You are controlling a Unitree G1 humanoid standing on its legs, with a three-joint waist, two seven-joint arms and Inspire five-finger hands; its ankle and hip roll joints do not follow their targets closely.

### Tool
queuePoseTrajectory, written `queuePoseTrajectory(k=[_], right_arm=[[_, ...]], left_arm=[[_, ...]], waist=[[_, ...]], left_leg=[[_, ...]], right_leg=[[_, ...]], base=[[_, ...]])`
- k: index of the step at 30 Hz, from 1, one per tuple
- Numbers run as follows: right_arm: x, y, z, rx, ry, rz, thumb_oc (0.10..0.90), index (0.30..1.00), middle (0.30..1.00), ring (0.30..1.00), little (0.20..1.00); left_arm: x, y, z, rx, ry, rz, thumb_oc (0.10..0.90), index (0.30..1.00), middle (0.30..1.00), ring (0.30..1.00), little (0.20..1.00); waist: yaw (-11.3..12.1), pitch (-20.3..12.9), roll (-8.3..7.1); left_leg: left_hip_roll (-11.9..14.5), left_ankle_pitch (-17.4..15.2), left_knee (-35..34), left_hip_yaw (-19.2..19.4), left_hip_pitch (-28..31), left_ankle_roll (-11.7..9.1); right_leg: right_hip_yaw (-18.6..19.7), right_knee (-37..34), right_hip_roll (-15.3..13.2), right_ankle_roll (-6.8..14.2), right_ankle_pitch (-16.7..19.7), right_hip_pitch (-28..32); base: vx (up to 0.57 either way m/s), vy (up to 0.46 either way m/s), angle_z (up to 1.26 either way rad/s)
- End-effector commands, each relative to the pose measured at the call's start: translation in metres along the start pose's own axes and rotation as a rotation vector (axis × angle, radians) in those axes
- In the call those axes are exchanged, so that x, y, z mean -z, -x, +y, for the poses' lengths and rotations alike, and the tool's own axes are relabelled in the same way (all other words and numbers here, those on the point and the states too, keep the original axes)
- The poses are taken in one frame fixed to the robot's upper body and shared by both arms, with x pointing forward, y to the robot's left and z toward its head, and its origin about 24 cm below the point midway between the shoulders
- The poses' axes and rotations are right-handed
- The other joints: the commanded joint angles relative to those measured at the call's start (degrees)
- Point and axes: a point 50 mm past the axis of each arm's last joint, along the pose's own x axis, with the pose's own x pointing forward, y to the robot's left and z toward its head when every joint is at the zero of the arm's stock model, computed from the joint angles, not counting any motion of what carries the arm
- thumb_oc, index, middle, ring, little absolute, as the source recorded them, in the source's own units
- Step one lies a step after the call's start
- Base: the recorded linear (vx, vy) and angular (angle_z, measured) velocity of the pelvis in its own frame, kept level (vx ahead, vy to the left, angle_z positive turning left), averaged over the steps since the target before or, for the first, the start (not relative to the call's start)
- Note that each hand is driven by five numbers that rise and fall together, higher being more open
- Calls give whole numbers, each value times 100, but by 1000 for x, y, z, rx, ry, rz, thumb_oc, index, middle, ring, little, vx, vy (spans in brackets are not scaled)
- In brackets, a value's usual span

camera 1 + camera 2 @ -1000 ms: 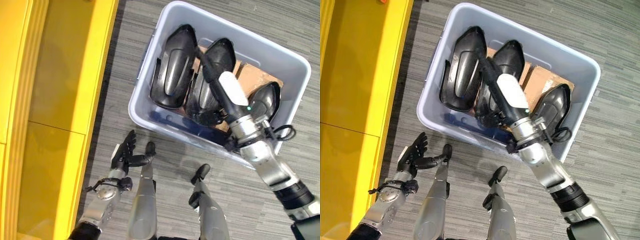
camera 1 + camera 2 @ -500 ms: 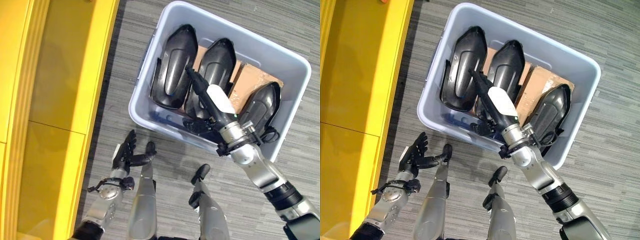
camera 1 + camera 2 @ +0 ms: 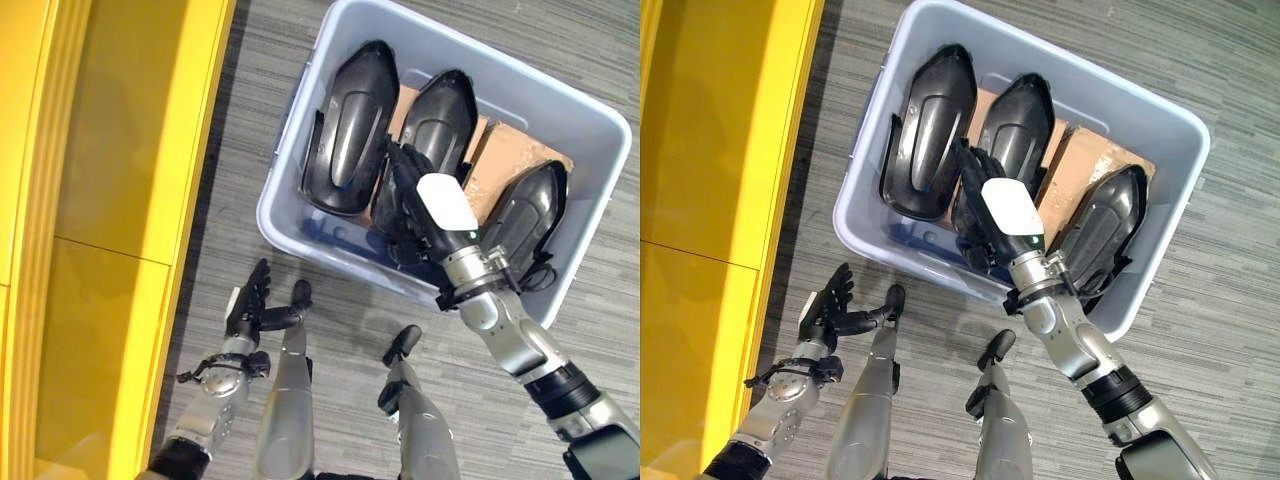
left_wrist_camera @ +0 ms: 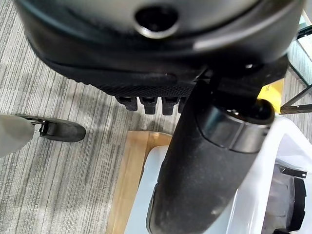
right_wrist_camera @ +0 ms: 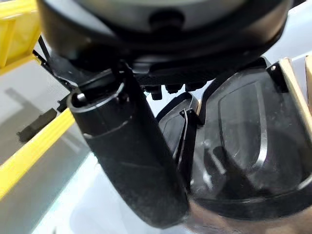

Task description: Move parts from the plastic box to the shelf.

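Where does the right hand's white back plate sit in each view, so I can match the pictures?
Left eye view: white back plate, over the middle black part.
Right eye view: plate, same spot.
Left wrist view: not in it.
Right wrist view: not in it.
Shared landmark: the plastic box, rim at.

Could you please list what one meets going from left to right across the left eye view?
Yellow shelf → left hand → plastic box wall → leftmost black part → right hand → rightmost black part.
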Motion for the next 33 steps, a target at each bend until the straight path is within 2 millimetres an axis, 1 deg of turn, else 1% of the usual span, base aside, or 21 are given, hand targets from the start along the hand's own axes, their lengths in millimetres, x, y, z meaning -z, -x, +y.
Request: queuePoseTrajectory(k=[1,2,3,5,6,7,10,11,12,15,17,22,24,26,33], right_arm=[[-19,-18,-26,147,132,-159,900,1000,1000,1000,1000],[-17,-17,-21,126,159,-154,900,1000,1000,1000,1000],[-17,-17,-22,129,160,-155,900,1000,1000,1000,1000],[-14,-12,-3,54,168,-132,900,1000,1000,1000,1000],[-13,-10,2,37,164,-124,900,1000,1000,1000,1000],[-13,-10,2,37,165,-125,900,1000,1000,1000,1000],[-10,-5,14,-5,135,-97,900,1000,1000,1000,1000],[-8,-2,22,-22,113,-71,900,1000,1000,1000,1000],[-7,-2,21,-20,114,-72,900,1000,1000,1000,1000],[0,4,36,-27,74,4,900,1000,1000,1000,1000],[1,3,38,-17,67,19,900,1000,1000,1000,1000],[13,7,48,26,61,129,900,1000,1000,1000,1000],[15,7,49,37,52,150,900,1000,1000,1000,1000],[17,7,54,67,52,195,900,1000,1000,1000,1000],[23,5,55,117,86,248,900,1000,1000,1000,1000]], left_arm=[[-16,0,-1,-12,-16,-119,900,1000,1000,1000,1000],[-15,0,-2,-12,-16,-117,900,1000,1000,1000,1000],[-16,-1,-2,-12,-16,-120,900,1000,1000,1000,1000],[-14,-1,-3,-18,-16,-112,900,1000,1000,1000,1000],[-13,-2,-3,-20,-17,-109,900,1000,1000,1000,1000],[-13,-2,-3,-20,-17,-109,900,1000,1000,1000,1000],[-11,-1,-3,-26,-14,-104,900,1000,1000,1000,1000],[-9,-1,-3,-31,-16,-97,900,1000,1000,1000,1000],[-10,-1,-3,-31,-16,-99,900,1000,1000,1000,1000],[-8,-2,-4,-37,-12,-93,900,1000,1000,1000,1000],[-9,-3,-4,-38,-13,-99,900,1000,1000,1000,1000],[-5,-3,-7,-47,-7,-85,900,1000,1000,1000,1000],[-5,-3,-8,-48,-1,-83,900,1000,1000,1000,1000],[-5,-4,-12,-43,4,-84,900,1000,1000,1000,1000],[-5,-5,-16,-43,7,-86,900,1000,1000,1000,1000]], waist=[[68,-106,-93],[82,-106,-90],[74,-106,-91],[71,-106,-76],[70,-105,-71],[67,-106,-71],[63,-105,-63],[56,-105,-56],[51,-105,-57],[50,-105,-38],[43,-105,-32],[50,-105,16],[48,-105,24],[44,-105,68],[46,-105,116]], left_leg=[[69,-238,-154,402,255,136],[79,-271,-154,411,279,128],[71,-240,-154,405,248,137],[71,-233,-154,394,217,140],[71,-233,-154,391,209,140],[70,-233,-154,390,208,141],[77,-263,-154,395,223,131],[72,-265,-154,397,213,132],[65,-237,-154,390,187,139],[78,-257,-154,401,199,132],[71,-229,-154,394,167,136],[70,-265,-154,400,186,133],[66,-262,-154,405,182,136],[56,-259,-154,424,173,142],[40,-260,-154,424,156,148]], right_leg=[[162,636,-445,334,-107,-135],[180,648,-436,343,-136,-123],[175,638,-441,336,-108,-145],[167,666,-444,337,-122,-185],[162,667,-448,340,-124,-194],[161,668,-449,341,-125,-194],[174,685,-444,351,-159,-184],[171,692,-439,351,-167,-190],[165,684,-443,344,-144,-207],[145,696,-445,348,-173,-192],[133,687,-449,343,-150,-213],[130,681,-443,345,-170,-197],[131,679,-445,344,-167,-203],[134,684,-450,341,-165,-222],[135,672,-463,348,-156,-241]], base=[[0,0,0],[0,0,0],[0,0,0],[0,0,0],[0,0,0],[0,0,0],[0,0,0],[0,0,0],[0,0,0],[10,-1,0],[0,0,0],[0,0,0],[0,0,0],[0,0,0],[0,0,0]])
